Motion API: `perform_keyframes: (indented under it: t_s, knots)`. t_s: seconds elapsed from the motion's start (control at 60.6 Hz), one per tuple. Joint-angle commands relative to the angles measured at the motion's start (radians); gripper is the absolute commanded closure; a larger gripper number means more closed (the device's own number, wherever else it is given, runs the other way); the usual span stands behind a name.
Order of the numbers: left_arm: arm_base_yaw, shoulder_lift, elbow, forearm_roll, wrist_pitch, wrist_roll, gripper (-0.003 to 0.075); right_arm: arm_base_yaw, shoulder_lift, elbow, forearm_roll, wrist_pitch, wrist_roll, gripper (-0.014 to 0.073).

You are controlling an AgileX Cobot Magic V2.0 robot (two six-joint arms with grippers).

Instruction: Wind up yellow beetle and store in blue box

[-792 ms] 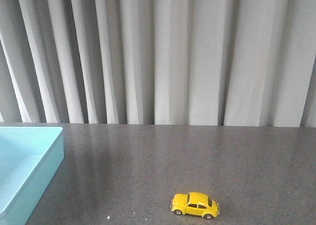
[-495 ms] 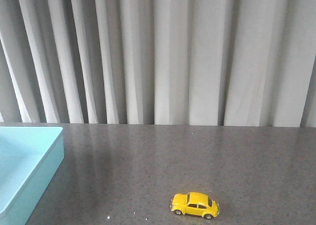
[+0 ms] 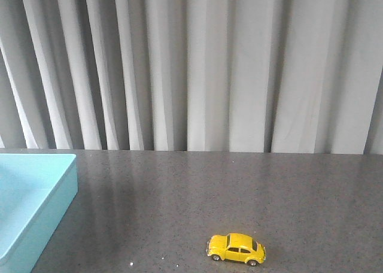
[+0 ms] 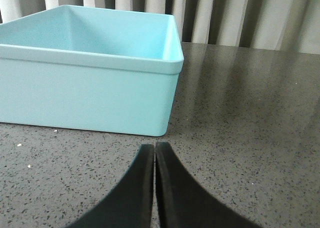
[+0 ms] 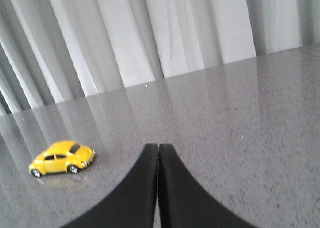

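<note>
The yellow beetle (image 3: 236, 249) stands on its wheels on the dark table, near the front edge, right of the middle. It also shows in the right wrist view (image 5: 62, 158), off to one side of my right gripper (image 5: 158, 146), which is shut and empty, apart from the car. The blue box (image 3: 30, 201) sits at the table's left edge, open side up. In the left wrist view the blue box (image 4: 90, 88) stands just beyond my left gripper (image 4: 154, 146), which is shut and empty above the bare table. Neither gripper shows in the front view.
The dark speckled table (image 3: 239, 189) runs back to a grey pleated curtain (image 3: 197, 69). A few white specks (image 3: 131, 263) lie near the front edge, left of the car.
</note>
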Motion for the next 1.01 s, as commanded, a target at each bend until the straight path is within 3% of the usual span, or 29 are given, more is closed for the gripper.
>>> perform_keyframes:
  t_s: [0.0, 0.248, 0.396, 0.495, 0.578, 0.66, 0.743, 0.875, 0.99]
  knots:
    - [-0.008, -0.015, -0.013, -0.004, -0.070, -0.008, 0.0726, -0.003, 0.060, -0.135, -0.007, -0.042, -0.003, 0.0596]
    - [-0.008, -0.015, -0.013, -0.004, -0.070, -0.008, 0.0726, -0.003, 0.146, -0.332, -0.023, -0.117, -0.008, 0.0591]
    - [-0.008, -0.015, -0.013, -0.004, -0.070, -0.008, 0.0726, -0.002, 0.257, -0.507, -0.022, 0.060, -0.071, 0.0521]
    - [-0.008, -0.015, -0.013, -0.004, -0.070, -0.008, 0.0726, -0.002, 0.367, -0.643, 0.007, 0.190, -0.156, 0.0390]
    - [-0.008, -0.015, -0.013, -0.004, -0.070, -0.008, 0.0726, -0.002, 0.447, -0.732, 0.053, 0.265, -0.238, 0.0225]
    - [-0.008, -0.015, -0.013, -0.004, -0.070, -0.008, 0.0726, -0.002, 0.511, -0.773, 0.065, 0.235, -0.292, 0.0074]
    - [-0.008, -0.015, -0.013, -0.004, -0.070, -0.008, 0.0726, -0.002, 0.554, -0.773, 0.068, 0.152, -0.291, -0.0010]
    - [-0.008, -0.015, -0.013, -0.004, -0.070, -0.008, 0.0726, 0.012, 0.656, -0.849, 0.098, 0.200, -0.307, -0.0010]
    - [-0.008, -0.015, -0.013, -0.004, -0.070, -0.008, 0.0726, 0.085, 0.781, -1.000, 0.167, 0.313, -0.409, 0.0055]
